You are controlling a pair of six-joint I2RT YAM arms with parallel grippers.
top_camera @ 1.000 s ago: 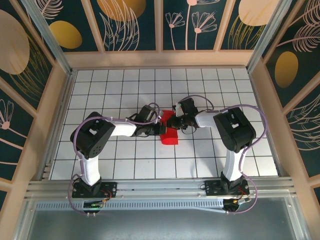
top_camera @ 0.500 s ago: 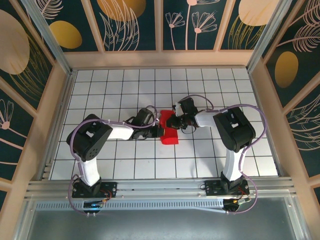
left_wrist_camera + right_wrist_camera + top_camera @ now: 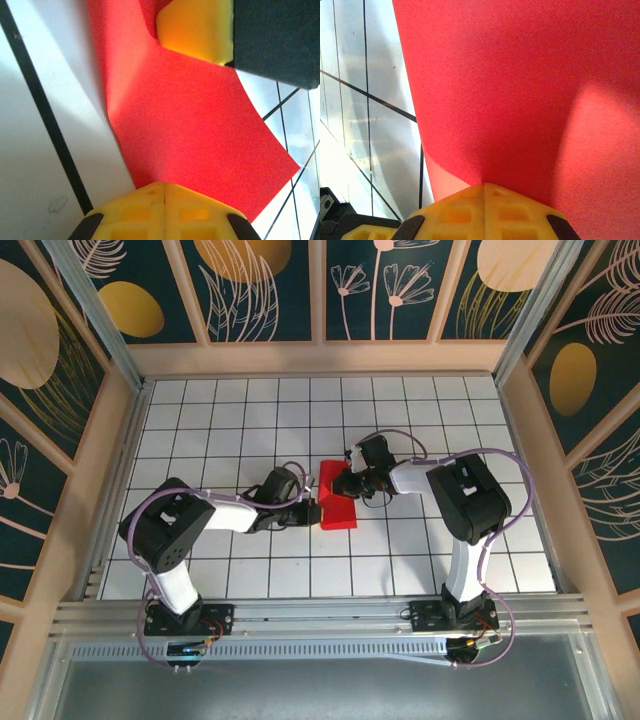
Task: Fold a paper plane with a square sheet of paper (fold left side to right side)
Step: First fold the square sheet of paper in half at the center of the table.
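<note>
From above, the red sheet of paper [image 3: 337,506] lies partly folded near the middle of the white gridded table [image 3: 200,430], with the left fingers [image 3: 313,512] at its left edge and the right fingers [image 3: 347,483] at its far right part. In the left wrist view, the yellow left fingers [image 3: 140,212] are pressed together, their tips touching the sheet's edge, and a right finger [image 3: 197,27] rests on its far side. In the right wrist view, the right fingers [image 3: 455,215] are likewise closed against the sheet; whether either pair pinches it is unclear.
</note>
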